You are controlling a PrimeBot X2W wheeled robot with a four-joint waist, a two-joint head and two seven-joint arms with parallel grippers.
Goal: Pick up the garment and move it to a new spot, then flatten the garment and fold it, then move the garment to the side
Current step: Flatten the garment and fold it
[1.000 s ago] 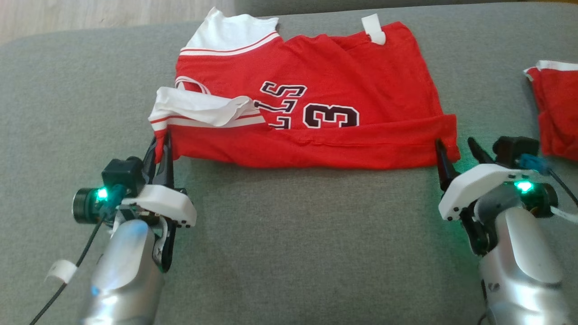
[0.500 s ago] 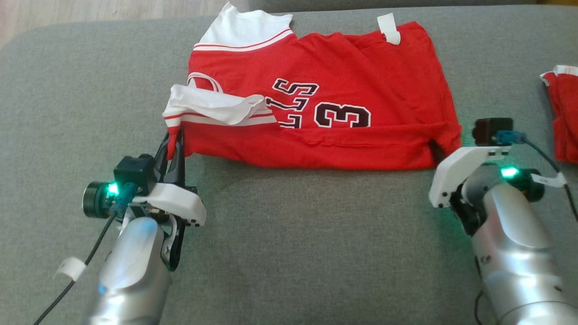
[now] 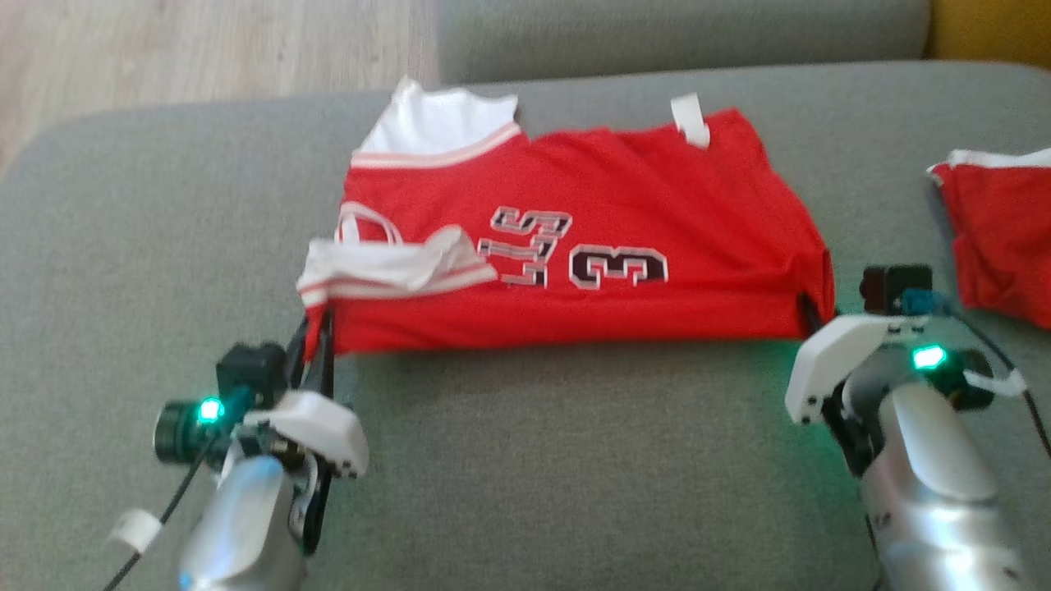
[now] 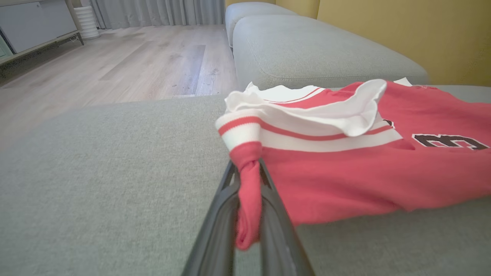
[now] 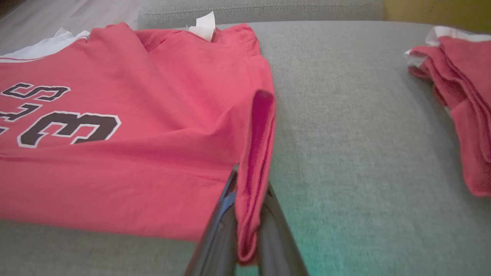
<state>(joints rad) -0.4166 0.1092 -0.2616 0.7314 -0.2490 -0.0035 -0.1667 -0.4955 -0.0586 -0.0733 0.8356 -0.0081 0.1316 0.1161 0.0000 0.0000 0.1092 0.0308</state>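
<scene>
surface: grey sofa cushion [image 3: 525,460] | far right on it: red folded cloth [image 3: 1002,234] | beyond: wooden floor [image 3: 181,57], yellow wall [image 4: 422,30]

Silver forearms [image 3: 242,525], white wrist shells [image 3: 322,420], green LEDs [image 3: 928,357], blk wrist cams [image 3: 246,369].

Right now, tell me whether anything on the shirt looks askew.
On the shirt, the white sleeve at the near left corner is crumpled and flopped over the red front, overlapping the lettering, so it isn't flat.
</scene>
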